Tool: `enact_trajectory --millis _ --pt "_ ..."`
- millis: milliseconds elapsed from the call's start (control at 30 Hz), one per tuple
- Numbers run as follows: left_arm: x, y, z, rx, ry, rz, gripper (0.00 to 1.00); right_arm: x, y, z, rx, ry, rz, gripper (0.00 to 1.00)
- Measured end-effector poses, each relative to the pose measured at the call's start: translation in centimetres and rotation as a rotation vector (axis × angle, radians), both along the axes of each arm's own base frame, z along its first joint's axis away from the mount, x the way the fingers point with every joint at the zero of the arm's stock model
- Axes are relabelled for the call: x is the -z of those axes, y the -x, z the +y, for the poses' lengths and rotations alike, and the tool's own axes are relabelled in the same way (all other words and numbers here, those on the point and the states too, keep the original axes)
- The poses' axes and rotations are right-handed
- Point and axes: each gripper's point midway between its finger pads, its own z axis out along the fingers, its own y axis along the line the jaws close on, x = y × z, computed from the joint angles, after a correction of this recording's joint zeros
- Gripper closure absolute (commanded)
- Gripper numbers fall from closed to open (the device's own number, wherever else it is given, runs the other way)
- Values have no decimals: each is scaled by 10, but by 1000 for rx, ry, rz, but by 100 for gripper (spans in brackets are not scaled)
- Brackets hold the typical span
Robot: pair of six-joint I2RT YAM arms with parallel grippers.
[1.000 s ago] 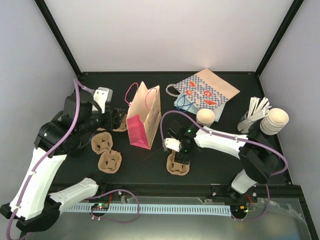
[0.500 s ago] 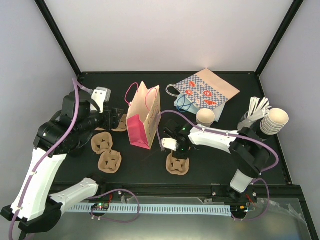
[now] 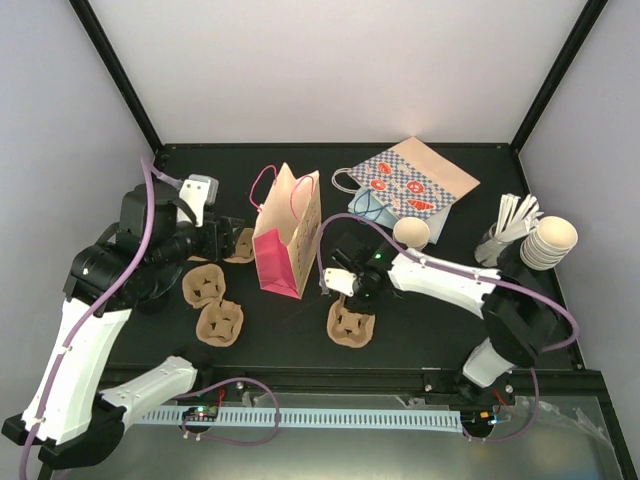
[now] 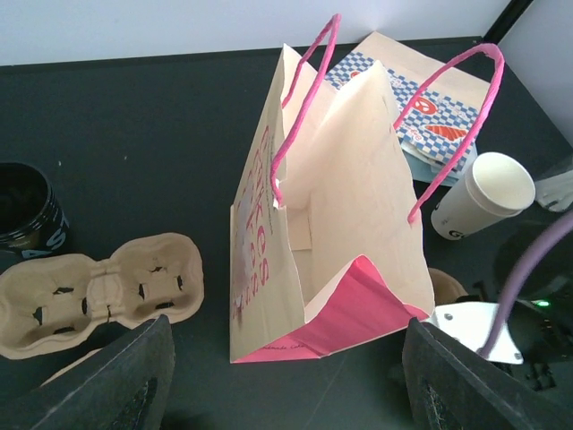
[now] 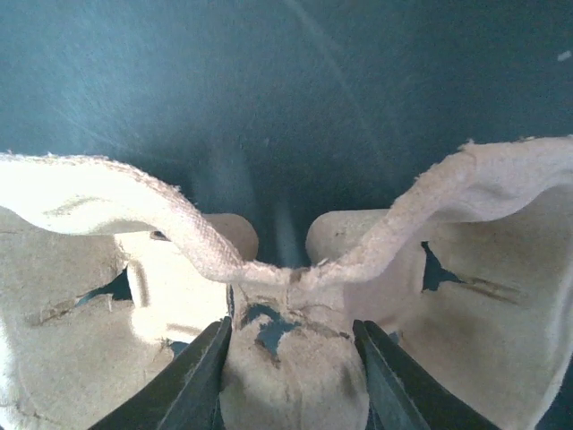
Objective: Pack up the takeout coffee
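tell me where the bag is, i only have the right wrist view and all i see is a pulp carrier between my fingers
Observer: The pink bag stands upright with its mouth open, just left of the carrier in the top view.
Operator: and the coffee
Observer: The takeout coffee stands upright beyond the right gripper, beside the patterned bag lying flat.
Operator: is the left arm busy
Observer: No, the left gripper is open and empty, facing the pink bag from its other side.

Four carriers (image 3: 220, 322), several white cups (image 3: 411, 232)
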Motion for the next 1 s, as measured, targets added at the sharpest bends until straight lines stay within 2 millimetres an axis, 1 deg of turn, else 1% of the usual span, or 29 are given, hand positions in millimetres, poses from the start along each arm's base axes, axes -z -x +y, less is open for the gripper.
enact_trajectory --millis 167,267,467,533,600,733,800,1000 --pt "-1 -2 4 -16 3 -1 28 -37 -3 6 39 -111 -66 60" --pt "-1 -2 5 -22 9 0 26 -65 -6 9 68 -196 -119 60" --pt "4 -10 9 -45 32 33 17 -123 -8 9 131 -373 -224 61" --pt "5 -13 10 -51 38 44 13 -140 -8 7 152 -421 -254 62" --pt "9 -17 9 -51 38 60 12 -155 -9 4 177 -456 -284 61" --pt "13 -25 5 -45 35 76 12 -179 -11 0 209 -518 -335 61" --pt "16 -29 4 -44 30 84 14 -189 -11 -2 221 -544 -351 61" --pt "30 -52 -9 -10 31 128 20 -210 -8 -7 231 -606 -386 62"
